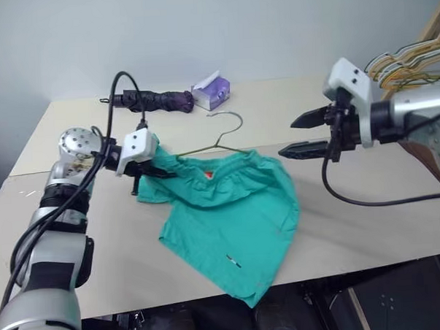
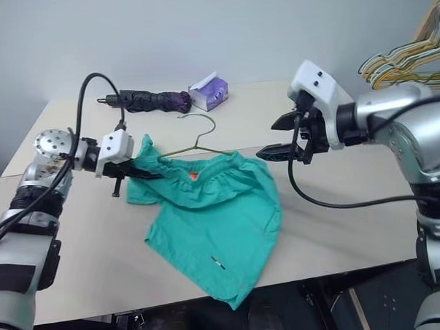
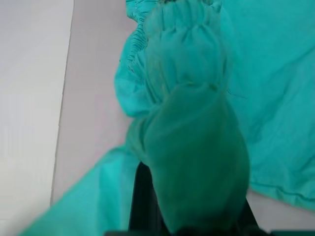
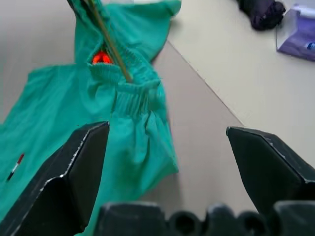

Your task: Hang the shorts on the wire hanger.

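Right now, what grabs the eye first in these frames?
The teal shorts sprawl across the middle of the table, one leg drooping over the near edge, with the wire hanger partly tucked into the waistband and its hook poking out behind. The left hand is shut on the bunched waistband corner, while the right hand hovers wide open above the table, to the right of the shorts.

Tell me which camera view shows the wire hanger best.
The left eye view: the wire hanger shows its whole hook and both shoulders entering the shorts. The right eye view shows the same. The right wrist view shows one wire arm entering the waistband; the left wrist view shows fabric.
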Robot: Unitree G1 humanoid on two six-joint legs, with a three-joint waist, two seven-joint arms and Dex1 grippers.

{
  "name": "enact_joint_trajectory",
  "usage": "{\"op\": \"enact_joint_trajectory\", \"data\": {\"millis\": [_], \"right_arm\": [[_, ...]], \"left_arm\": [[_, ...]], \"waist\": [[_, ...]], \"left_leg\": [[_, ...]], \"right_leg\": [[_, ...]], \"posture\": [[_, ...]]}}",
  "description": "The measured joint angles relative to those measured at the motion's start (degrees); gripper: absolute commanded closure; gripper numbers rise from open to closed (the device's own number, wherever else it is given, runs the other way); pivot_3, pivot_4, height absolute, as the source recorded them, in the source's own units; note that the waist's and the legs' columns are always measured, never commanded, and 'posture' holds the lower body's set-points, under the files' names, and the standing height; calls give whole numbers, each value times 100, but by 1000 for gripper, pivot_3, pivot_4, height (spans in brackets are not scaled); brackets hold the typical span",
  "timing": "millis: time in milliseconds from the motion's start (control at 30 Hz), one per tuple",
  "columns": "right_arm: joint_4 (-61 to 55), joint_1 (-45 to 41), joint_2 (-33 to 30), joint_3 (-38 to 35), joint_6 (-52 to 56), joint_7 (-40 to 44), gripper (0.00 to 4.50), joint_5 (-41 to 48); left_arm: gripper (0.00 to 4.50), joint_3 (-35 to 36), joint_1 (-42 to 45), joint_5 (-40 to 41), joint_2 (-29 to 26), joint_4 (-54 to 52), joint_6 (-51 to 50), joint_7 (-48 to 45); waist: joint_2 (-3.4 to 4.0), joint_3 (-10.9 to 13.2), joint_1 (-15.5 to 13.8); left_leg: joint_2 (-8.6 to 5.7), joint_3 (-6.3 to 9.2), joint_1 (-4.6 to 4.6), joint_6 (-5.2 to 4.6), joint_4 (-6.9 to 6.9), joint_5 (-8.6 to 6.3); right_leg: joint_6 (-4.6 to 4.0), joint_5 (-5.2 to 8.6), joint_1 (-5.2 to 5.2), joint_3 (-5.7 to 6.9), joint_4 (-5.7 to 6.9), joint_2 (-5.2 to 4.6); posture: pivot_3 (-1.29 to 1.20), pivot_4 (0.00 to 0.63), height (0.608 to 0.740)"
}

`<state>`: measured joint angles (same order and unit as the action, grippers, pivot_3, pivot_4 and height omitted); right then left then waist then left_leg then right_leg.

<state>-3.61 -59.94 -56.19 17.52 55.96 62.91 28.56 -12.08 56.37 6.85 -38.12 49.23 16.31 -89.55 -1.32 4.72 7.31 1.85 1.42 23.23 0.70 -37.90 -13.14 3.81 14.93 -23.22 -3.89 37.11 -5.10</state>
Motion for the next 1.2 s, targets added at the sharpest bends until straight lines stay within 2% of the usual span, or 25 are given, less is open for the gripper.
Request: {"op": "enact_joint_trajectory", "data": {"millis": [67,200,333,367,433,767,833,1033,1100,1133,1200], "right_arm": [[451,-328,196,503,-90,229,57,-443],[1025,-422,500,1060,-310,594,57,-976],[1144,-454,626,1174,-417,842,57,-1254],[1158,-465,638,1192,-454,893,221,-1303],[1301,-471,854,1240,-535,938,597,-1506],[1407,-454,1173,1341,-714,1204,3969,-1894],[1395,-439,1189,1341,-769,1300,4478,-1897],[1218,-317,1154,1199,-744,1419,4478,-1835],[1061,-199,1095,1076,-662,1447,4500,-1758],[1003,-160,1065,1050,-611,1449,4500,-1701],[799,11,1007,869,-484,1445,4500,-1583]], "left_arm": [[4500,13,-6,0,91,-60,-5,-3],[4500,86,-9,1,154,-142,-13,0],[4500,109,-31,-2,153,-199,-13,-1],[4500,110,-35,-2,155,-210,-13,-1],[4500,133,-51,-3,147,-216,-14,-6],[4500,215,-50,-2,153,-219,-16,-103],[4500,241,-50,-6,140,-214,-17,-101],[4500,300,-53,-6,127,-216,-16,-150],[3853,320,-52,4,146,-218,-17,-193],[3683,363,-50,29,159,-218,-23,-193],[2982,434,-14,44,190,-214,-40,-150]], "waist": [[0,0,30],[0,0,103],[1,-1,130],[1,-1,137],[3,-2,154],[5,-3,166],[5,-3,169],[6,-4,175],[6,-4,175],[6,-4,175],[5,-5,173]], "left_leg": [[-1,2,6,0,0,0],[-4,5,9,0,0,1],[-5,7,6,1,-1,1],[-5,7,4,1,-1,1],[-5,7,1,1,-1,1],[-9,11,1,2,-1,2],[-9,11,0,2,-1,2],[-9,11,0,2,-2,2],[-11,12,1,3,-3,2],[-11,12,1,3,-4,2],[-11,13,2,3,-6,2]], "right_leg": [[0,0,-6,0,0,0],[0,0,-11,1,6,-3],[0,0,-10,0,10,-4],[0,0,-10,0,13,-4],[-1,0,-8,0,16,-3],[0,0,-9,1,19,-6],[0,0,-9,1,19,-6],[0,0,-8,1,21,-6],[0,0,-8,1,22,-8],[0,0,-9,1,23,-8],[0,0,-8,2,24,-8]], "posture": [[-101,23,740],[-91,24,740],[-84,29,740],[-85,29,740],[-87,30,740],[-90,25,740],[-90,23,740],[-97,16,740],[-100,14,740],[-100,13,740],[-105,12,740]]}}
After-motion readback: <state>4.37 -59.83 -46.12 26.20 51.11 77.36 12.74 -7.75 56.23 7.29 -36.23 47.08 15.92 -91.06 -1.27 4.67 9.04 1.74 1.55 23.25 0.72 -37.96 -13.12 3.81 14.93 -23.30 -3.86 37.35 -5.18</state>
